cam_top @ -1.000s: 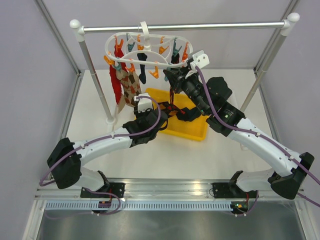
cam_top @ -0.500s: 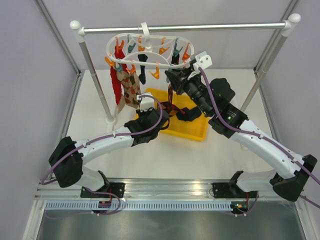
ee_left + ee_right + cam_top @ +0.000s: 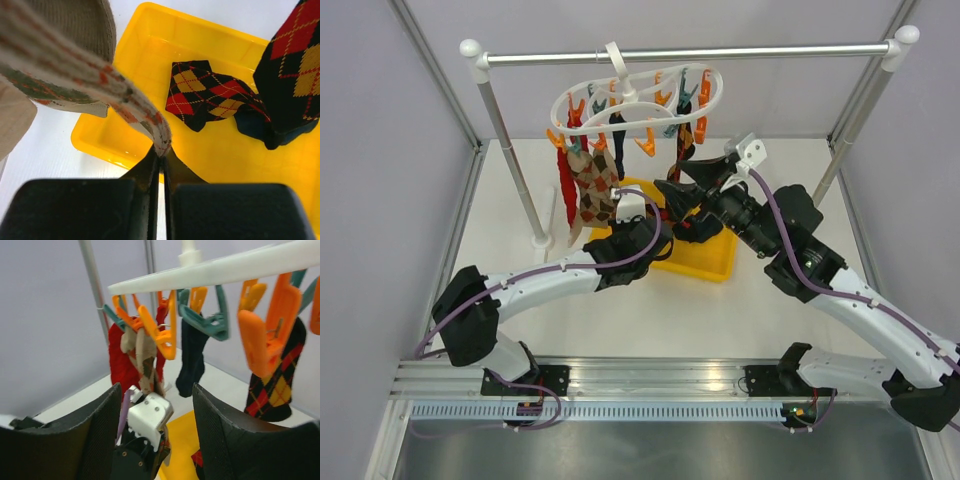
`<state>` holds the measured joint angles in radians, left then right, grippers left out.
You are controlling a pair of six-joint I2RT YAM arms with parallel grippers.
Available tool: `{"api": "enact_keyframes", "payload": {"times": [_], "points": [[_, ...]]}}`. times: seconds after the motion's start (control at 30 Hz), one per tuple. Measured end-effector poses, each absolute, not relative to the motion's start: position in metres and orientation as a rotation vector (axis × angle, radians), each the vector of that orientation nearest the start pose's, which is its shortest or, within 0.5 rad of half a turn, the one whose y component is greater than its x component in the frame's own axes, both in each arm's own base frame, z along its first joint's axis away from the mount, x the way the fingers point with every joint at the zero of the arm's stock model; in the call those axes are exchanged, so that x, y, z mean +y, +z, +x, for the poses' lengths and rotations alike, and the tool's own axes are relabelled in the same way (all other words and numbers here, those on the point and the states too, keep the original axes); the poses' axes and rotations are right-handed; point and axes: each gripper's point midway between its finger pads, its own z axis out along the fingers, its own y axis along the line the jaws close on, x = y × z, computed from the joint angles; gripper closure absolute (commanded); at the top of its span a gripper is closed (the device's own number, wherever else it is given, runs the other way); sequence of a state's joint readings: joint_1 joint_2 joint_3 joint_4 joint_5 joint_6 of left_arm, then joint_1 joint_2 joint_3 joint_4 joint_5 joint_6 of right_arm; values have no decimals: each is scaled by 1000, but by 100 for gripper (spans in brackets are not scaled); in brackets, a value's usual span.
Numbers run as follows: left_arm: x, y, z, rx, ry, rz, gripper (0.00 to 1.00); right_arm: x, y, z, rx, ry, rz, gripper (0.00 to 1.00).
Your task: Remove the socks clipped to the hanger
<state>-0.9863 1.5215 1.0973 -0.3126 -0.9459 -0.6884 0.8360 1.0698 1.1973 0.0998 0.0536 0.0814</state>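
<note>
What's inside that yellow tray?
One dark argyle sock lies on the yellow tray floor. A second argyle sock covers one side, and the left gripper, shut on a beige sock, blocks the near part.

My black left fingers [image 3: 145,176] pinch a soft beige sock [image 3: 75,70] flecked red and olive; inside the yellow plastic tray [image 3: 150,45], a navy fabric sock [image 3: 210,97] shows red-yellow argyle diamonds.

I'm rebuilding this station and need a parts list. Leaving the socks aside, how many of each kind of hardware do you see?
Robot arms: 2 (left arm, right arm)
Clip hanger: 1
Metal rail: 1
Yellow tray: 1
Total: 5
</note>
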Motion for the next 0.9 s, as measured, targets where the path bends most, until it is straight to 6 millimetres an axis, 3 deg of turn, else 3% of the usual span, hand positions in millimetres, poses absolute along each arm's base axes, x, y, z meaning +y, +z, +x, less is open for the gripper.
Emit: {"api": "enact_keyframes", "payload": {"times": [0.27,0.57,0.7,0.9], "points": [[-261,175,317,1974,13,-121,98,302,446,234,1276,851,-646,34],[-266,177,317,1971,5,-117,98,362,441,238,1296,836,-745,29],[-268,174,317,1976,12,-109,98,379,432,245,1311,772,-738,27],[-273,174,316,1976,6,-101,98,388,429,273,1332,655,-660,26]]}}
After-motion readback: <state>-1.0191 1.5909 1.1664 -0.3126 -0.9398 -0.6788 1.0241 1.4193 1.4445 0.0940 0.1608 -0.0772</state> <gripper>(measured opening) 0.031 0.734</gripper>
